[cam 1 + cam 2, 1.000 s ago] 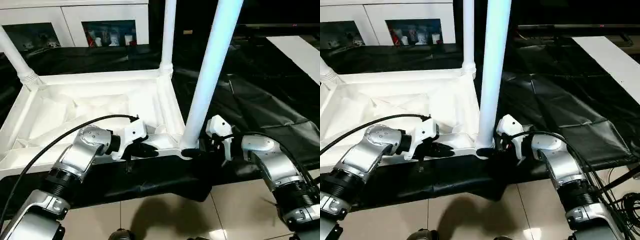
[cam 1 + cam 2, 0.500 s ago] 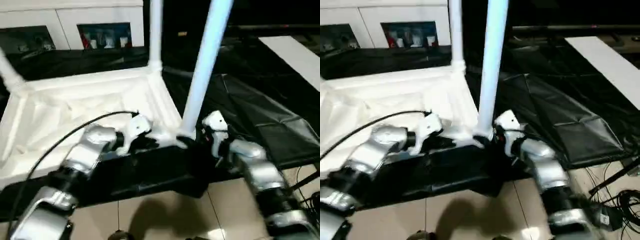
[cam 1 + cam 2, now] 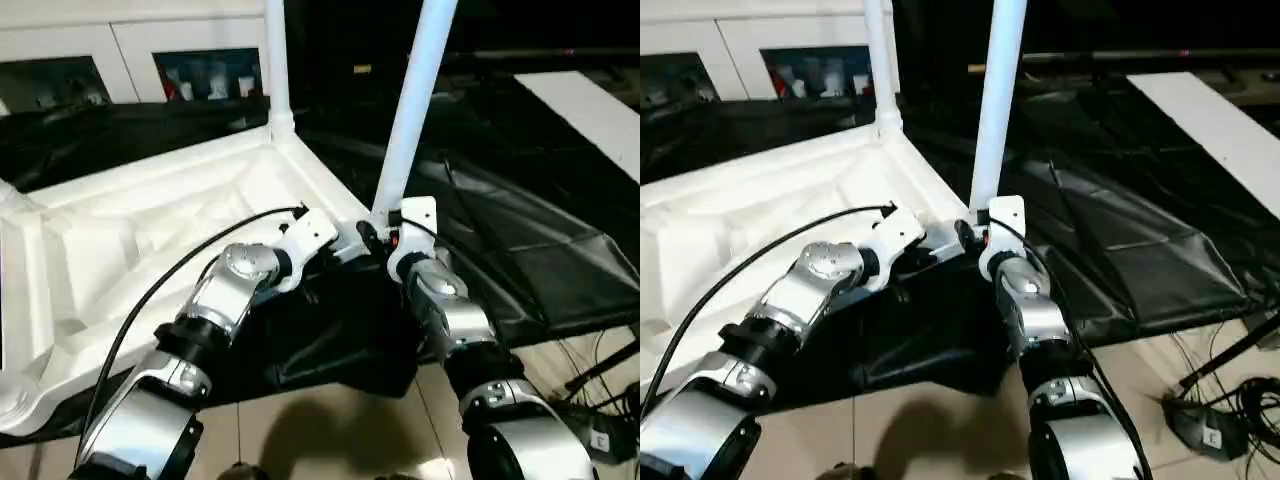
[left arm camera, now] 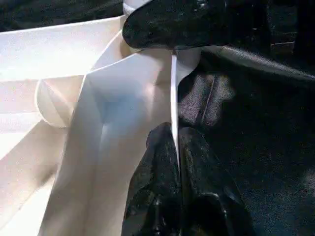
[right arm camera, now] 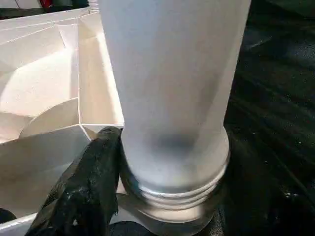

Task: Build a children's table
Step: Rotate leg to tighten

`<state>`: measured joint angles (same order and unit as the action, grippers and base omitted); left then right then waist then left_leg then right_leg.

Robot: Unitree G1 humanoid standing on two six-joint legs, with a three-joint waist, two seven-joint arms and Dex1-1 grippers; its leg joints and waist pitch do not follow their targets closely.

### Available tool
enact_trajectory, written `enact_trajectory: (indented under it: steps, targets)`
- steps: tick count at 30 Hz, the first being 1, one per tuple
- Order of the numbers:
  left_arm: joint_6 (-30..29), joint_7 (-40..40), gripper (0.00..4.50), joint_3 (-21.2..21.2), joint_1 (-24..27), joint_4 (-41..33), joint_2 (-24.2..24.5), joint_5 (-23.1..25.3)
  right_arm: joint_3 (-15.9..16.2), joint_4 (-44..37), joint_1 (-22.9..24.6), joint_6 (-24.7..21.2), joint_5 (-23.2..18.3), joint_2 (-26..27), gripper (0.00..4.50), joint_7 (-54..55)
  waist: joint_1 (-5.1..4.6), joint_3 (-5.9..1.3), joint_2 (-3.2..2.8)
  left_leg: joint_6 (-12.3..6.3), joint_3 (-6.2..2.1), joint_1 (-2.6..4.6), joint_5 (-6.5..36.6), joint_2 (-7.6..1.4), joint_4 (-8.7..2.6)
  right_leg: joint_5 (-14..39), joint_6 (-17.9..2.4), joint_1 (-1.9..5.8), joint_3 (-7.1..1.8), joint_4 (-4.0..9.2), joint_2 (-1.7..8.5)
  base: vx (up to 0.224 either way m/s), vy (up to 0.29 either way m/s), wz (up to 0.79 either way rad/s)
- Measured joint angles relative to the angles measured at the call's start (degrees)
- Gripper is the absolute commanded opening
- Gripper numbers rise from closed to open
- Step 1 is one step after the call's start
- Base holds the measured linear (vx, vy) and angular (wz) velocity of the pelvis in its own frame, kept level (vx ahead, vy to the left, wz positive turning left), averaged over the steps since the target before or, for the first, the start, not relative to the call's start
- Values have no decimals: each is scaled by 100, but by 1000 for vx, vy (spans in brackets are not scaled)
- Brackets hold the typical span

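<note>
Black sheet [image 3: 520,250] on work table, upturned top [image 3: 150,230], left end effector [image 4: 174,147] pinching its rim (fingers nearly closed), right end effector [image 3: 378,238] clasping leg [image 3: 412,100].

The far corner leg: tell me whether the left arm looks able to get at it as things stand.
Probably not right away. The left gripper is shut on the table's near rim, and the far leg stands across the upturned top.

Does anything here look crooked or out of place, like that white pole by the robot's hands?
Yes: the near leg leans away from the far leg, which stands straighter. Its threaded base shows rings above the corner socket, so it seems not fully seated. The right tool grips that base; the left tool pinches the table's rim.
</note>
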<state>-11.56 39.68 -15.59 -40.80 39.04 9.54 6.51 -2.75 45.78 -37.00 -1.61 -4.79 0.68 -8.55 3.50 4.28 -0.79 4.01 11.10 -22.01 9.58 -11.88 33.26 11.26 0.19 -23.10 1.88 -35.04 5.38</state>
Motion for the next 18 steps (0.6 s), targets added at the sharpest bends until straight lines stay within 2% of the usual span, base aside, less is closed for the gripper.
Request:
enact_trajectory:
  steps: [1,2,6,7,9,13,18]
  targets:
    - [28,5,0,0,8,-1,1,1,-13,-2,16,39,5,-1,272,-32,1,0,-9,0,1,0,0,0,-5,0,0,-1,1,3,0,0,0,0]
    - [54,14,0,0,16,-2,4,1,-17,-8,38,81,8,-1,328,-55,2,1,-18,0,0,-1,0,0,-7,0,0,-1,2,4,0,0,0,0]
    - [131,201,0,79,87,-58,91,-9,32,-83,148,255,28,-39,351,-375,-4,-5,-59,0,0,0,0,-1,-16,3,4,-4,6,5,-1,0,0,0]
    - [137,258,0,84,109,-89,106,-13,92,-140,174,238,29,-95,370,-445,-7,-5,-67,0,1,-1,0,-1,-22,3,4,-6,9,6,-1,0,0,0]
    - [153,378,0,81,193,-225,179,-25,213,-415,336,138,17,-299,370,-768,-6,-3,-71,0,4,-4,0,-2,-31,4,6,-10,14,7,-2,0,0,0]
    - [288,970,0,58,407,-517,529,-220,646,-1454,823,-351,-73,-1096,370,-2214,10,-2,-72,-2,5,-8,-1,-6,-34,18,29,-10,22,5,-5,0,0,0]
    - [391,1648,0,7,655,-876,883,-383,889,-1996,1021,-536,-299,-1884,370,-3697,41,5,-59,-5,6,-11,-3,-8,-25,21,32,-10,19,6,-4,0,0,0]
